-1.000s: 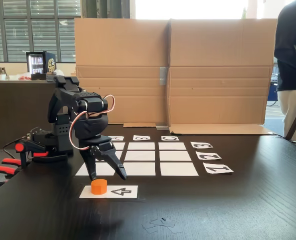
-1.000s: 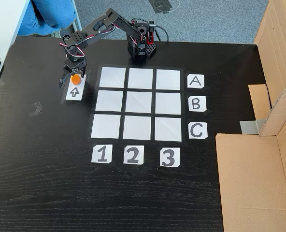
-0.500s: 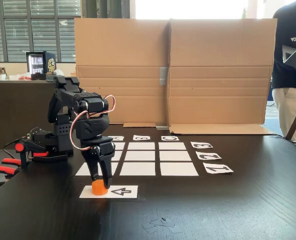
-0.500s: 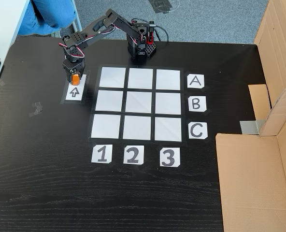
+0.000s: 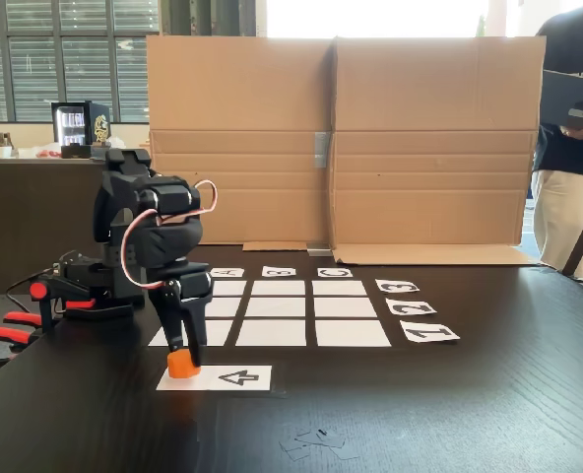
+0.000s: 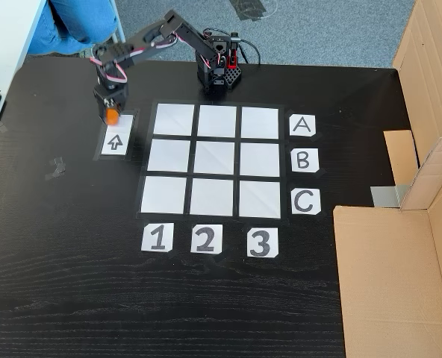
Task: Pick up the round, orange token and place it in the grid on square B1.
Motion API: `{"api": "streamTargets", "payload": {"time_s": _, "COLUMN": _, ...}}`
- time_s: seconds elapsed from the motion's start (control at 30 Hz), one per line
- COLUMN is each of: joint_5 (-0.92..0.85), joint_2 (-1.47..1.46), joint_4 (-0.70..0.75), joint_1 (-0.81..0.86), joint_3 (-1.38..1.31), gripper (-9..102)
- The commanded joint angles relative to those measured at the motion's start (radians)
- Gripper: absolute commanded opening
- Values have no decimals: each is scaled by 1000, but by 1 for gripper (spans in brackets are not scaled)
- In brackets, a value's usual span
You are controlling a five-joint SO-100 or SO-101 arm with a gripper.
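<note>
Black wood-grain table (image 6: 206, 298) is carrying the grid (image 6: 215, 159), with cardboard sheets (image 5: 341, 138) standing behind and a person (image 5: 572, 148) waiting at the right. Beside the grid, the gripper (image 5: 181, 357) is pinching the token (image 5: 181, 365) just above the arrow strip (image 6: 115, 140).

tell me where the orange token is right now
The orange token sits between the gripper's closed fingers at the arrow strip's blank end, left of the grid in the top view.
</note>
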Motion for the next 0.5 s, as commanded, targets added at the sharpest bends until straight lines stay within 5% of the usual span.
{"api": "streamTargets", "payload": {"time_s": 0.0, "joint_5": -23, "joint_2": 227, "joint_4": -21, "joint_1": 41, "joint_3": 83, "gripper": -1}}
{"api": "streamTargets", "payload": {"time_s": 0.47, "joint_5": -115, "joint_2": 719, "joint_4": -172, "joint_1": 71, "joint_3": 465, "gripper": -1}}
